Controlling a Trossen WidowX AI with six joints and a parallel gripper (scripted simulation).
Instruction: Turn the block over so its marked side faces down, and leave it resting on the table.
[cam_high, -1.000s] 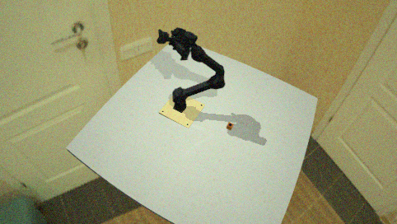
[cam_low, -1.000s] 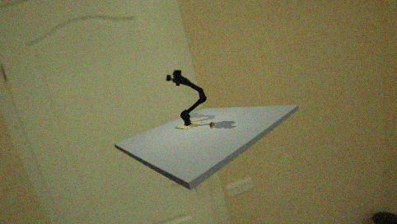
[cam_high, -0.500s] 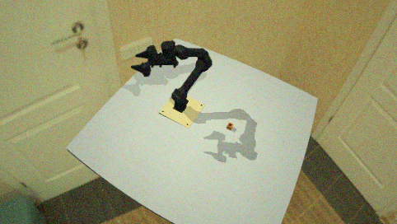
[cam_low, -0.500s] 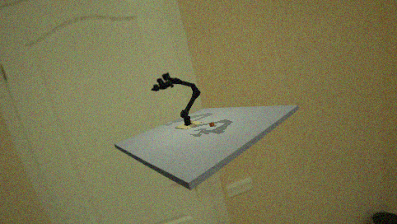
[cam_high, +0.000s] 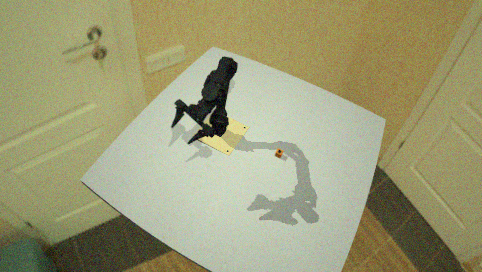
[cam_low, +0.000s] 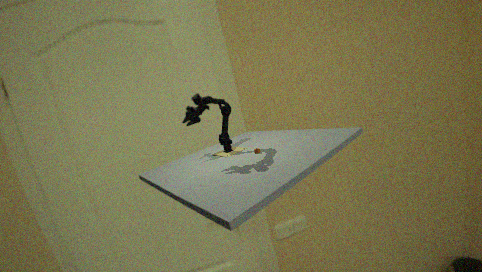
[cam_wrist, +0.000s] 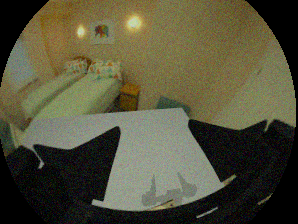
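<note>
A small orange block (cam_high: 279, 153) (cam_low: 257, 151) rests on the table (cam_high: 150, 190) (cam_low: 200, 185) (cam_wrist: 150, 155). A dark spot shows on its upper side in the top view; its other sides are too small to read. My gripper (cam_high: 182, 133) (cam_low: 186, 122) (cam_wrist: 155, 126) is open and empty, raised high above the table. It is on the other side of the arm's base from the block. The block is not visible in the wrist view.
The arm stands on a pale yellow base plate (cam_high: 220, 145) (cam_low: 220, 155), with the block a short way from it. The arm's shadows fall across the table, one running close beside the block. A bed (cam_wrist: 85, 100) and walls lie beyond the table.
</note>
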